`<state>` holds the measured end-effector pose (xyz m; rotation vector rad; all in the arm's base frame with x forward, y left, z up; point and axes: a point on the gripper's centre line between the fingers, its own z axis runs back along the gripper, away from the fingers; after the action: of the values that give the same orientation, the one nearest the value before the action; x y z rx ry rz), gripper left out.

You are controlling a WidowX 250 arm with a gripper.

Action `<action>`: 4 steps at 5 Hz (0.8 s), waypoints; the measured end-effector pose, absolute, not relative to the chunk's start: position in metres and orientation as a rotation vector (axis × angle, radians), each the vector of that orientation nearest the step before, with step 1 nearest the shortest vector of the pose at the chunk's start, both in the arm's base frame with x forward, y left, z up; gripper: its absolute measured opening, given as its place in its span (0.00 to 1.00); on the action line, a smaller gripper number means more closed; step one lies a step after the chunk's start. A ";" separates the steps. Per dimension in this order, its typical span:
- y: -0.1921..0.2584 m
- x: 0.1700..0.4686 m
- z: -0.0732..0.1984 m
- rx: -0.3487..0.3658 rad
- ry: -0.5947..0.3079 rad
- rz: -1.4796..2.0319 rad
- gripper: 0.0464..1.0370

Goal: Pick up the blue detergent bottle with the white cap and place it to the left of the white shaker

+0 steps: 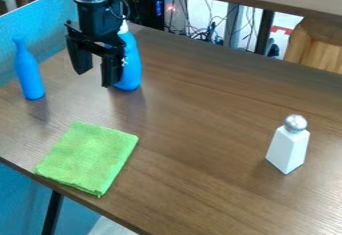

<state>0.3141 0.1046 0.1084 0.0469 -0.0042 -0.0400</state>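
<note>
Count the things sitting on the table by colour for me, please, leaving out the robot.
Blue: 2 (a slim bottle and a wider bottle, partly behind the gripper)
Green: 1 (a folded cloth)
White: 1 (a shaker with a silver top)
Total: 4

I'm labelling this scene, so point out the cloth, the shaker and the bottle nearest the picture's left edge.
Cloth [88,156]: camera view, middle of its green top.
Shaker [288,149]: camera view, white body below its silver cap.
Left bottle [29,75]: camera view, blue body below its neck.
</note>
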 end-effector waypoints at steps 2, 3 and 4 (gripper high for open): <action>0.106 0.320 0.099 -0.017 -0.007 -0.114 0.96; 0.117 0.325 0.111 -0.044 -0.047 -0.140 0.96; 0.123 0.334 0.127 -0.036 -0.089 -0.153 0.96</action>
<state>0.3337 0.1230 0.1265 -0.0360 -0.0890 -0.1530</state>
